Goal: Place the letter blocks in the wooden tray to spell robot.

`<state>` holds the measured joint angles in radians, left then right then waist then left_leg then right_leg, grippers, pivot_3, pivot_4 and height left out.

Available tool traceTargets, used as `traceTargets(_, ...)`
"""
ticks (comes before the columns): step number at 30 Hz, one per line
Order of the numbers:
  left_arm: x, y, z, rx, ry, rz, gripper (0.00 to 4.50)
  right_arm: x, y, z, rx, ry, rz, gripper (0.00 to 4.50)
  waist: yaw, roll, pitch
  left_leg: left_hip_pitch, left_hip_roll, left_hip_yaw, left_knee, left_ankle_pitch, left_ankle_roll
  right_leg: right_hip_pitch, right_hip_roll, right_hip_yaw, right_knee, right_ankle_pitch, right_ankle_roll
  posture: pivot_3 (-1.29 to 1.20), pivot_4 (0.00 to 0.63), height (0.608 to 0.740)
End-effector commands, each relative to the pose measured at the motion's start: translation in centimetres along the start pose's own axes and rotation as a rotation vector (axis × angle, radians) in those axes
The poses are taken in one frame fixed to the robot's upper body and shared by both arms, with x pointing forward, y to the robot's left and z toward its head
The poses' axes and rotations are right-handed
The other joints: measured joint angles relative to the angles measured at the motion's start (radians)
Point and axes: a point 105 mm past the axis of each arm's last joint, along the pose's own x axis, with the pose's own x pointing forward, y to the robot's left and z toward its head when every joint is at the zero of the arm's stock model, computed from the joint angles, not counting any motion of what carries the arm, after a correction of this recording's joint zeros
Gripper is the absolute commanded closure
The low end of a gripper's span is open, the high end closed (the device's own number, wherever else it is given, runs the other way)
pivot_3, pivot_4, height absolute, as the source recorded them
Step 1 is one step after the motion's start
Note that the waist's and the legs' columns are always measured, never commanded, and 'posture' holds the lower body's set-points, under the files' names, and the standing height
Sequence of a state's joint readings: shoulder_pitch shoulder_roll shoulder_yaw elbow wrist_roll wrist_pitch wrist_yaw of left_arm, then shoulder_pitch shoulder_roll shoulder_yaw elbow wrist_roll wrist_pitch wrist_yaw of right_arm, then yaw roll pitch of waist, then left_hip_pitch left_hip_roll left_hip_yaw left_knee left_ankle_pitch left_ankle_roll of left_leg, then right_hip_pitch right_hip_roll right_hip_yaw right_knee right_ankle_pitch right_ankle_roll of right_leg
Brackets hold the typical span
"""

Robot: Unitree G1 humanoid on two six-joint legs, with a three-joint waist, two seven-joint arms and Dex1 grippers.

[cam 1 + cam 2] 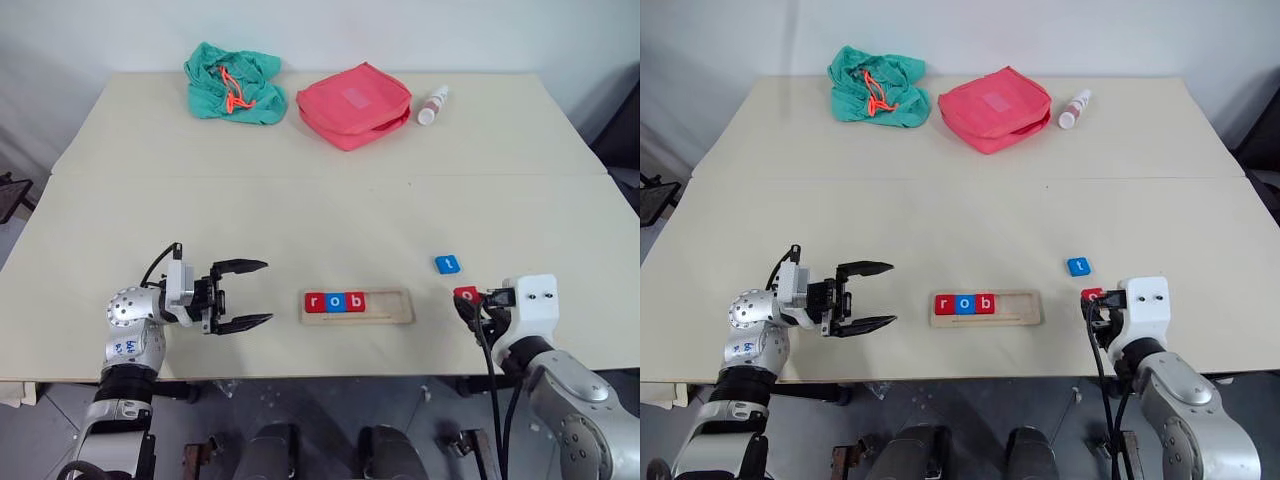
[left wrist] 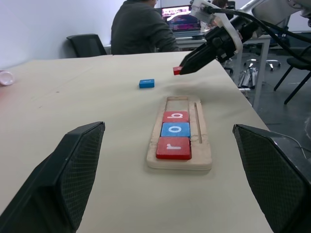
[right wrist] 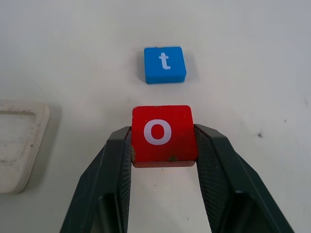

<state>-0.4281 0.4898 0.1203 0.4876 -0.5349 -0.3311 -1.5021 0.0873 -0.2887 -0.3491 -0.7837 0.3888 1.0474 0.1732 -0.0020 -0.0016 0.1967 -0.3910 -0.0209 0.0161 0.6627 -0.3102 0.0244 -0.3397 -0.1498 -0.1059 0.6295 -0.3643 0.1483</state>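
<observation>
The right gripper (image 3: pixel 163 145) is closed on the red "o" block (image 3: pixel 163 133), pinching only its two side edges, so the flat tile could twist or slip out on the way to the wooden tray (image 1: pixel 357 306). The free slot sits right against the red "b" block (image 1: pixel 355 301); a low or skewed approach could nudge the seated "r", "o", "b" row or leave the tile tilted on the rim. The blue "t" block (image 1: pixel 447 264) lies on the bench (image 1: pixel 320 200) at about 11 o'clock from the held tile, near enough to be bumped. The right arm is low at the bench's near edge, at 3 o'clock from the tray, pointing forward and down. The left gripper (image 1: pixel 243 295), at 9 o'clock from the tray, points toward it with jaws wide apart, holding nothing.
</observation>
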Motion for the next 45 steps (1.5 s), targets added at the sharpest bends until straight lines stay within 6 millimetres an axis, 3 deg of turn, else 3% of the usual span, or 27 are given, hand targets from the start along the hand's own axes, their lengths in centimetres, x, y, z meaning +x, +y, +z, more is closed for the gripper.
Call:
traceTargets(1, -0.9, -1.1, 0.6, 0.024, 0.002, -0.104, 0.0, -0.3, 0.3, 0.8, 0.002, -0.042, 0.002, 3.04, 0.001, 0.0, 0.0, 0.0, 0.0, 0.0, 0.0, 0.0, 0.0, 0.0, 0.0, 0.0, 0.0, 0.0, 0.0, 0.0, 0.15, 0.74)
traceTargets(12, -1.6, -1.5, 0.6, 0.02, 0.034, -0.11, 0.0, 0.4, 0.4, 0.3, -0.004, -0.02, 0.008, 3.04, 0.001, 0.0, 0.0, 0.0, 0.0, 0.0, 0.0, 0.0, 0.0, 0.0, 0.0, 0.0, 0.0, 0.0, 0.0, 0.0, 0.15, 0.74)
traceTargets(13, -1.6, -1.5, 0.6, 0.021, 0.033, -0.108, 0.0, 0.4, 0.5, 0.3, 0.005, -0.018, 0.019, 2.29, 0.0, 0.0, 0.0, 0.0, 0.0, 0.0, 0.0, 0.0, 0.0, 0.0, 0.0, 0.0, 0.0, 0.0, 0.0, 0.0, 0.15, 0.74)
traceTargets(20, -1.1, -1.6, 0.6, 0.028, 0.021, -0.097, 0.0, 0.1, 0.7, 0.7, -0.017, -0.033, 0.044, 0.02, 0.001, 0.0, 0.0, 0.0, 0.0, 0.0, 0.0, 0.0, 0.0, 0.0, 0.0, 0.0, 0.001, 0.0, 0.0, 0.0, 0.15, 0.74)
traceTargets(25, -1.1, -1.8, 0.6, 0.026, 0.017, -0.095, 0.0, -0.7, 0.6, 2.5, -0.153, -0.09, 0.116, 0.02, 0.0, 0.0, 0.0, 0.0, 0.0, 0.0, 0.0, 0.0, 0.0, 0.0, 0.0, 0.0, 0.0, 0.0, 0.0, 0.0, 0.15, 0.74)
traceTargets(28, -1.1, -2.0, 0.6, 0.025, 0.016, -0.095, 0.0, -1.1, 0.6, 2.5, -0.229, -0.069, 0.193, 0.02, 0.001, 0.0, 0.0, 0.0, 0.0, 0.0, 0.0, 0.0, 0.0, 0.0, 0.0, 0.0, 0.0, 0.0, 0.0, 0.0, 0.15, 0.74)
traceTargets(36, -1.0, -2.5, 0.5, 0.025, 0.011, -0.085, 0.0, -1.6, -0.2, 2.4, -0.56, 0.101, 0.572, 0.02, 0.002, 0.0, 0.0, 0.0, 0.0, 0.001, 0.001, 0.0, 0.001, 0.003, 0.0, 0.0, -0.002, 0.0, 0.0, 0.0, 0.15, 0.74)
traceTargets(45, -1.7, -3.5, 0.7, 0.035, 0.028, -0.044, 0.0, 0.9, -2.5, 2.5, -0.802, 0.213, 0.773, 0.02, 0.001, -0.001, 0.0, 0.0, 0.0, 0.001, 0.002, 0.0, 0.001, 0.003, -0.001, -0.001, -0.003, 0.0, 0.0, 0.0, 0.15, 0.74)
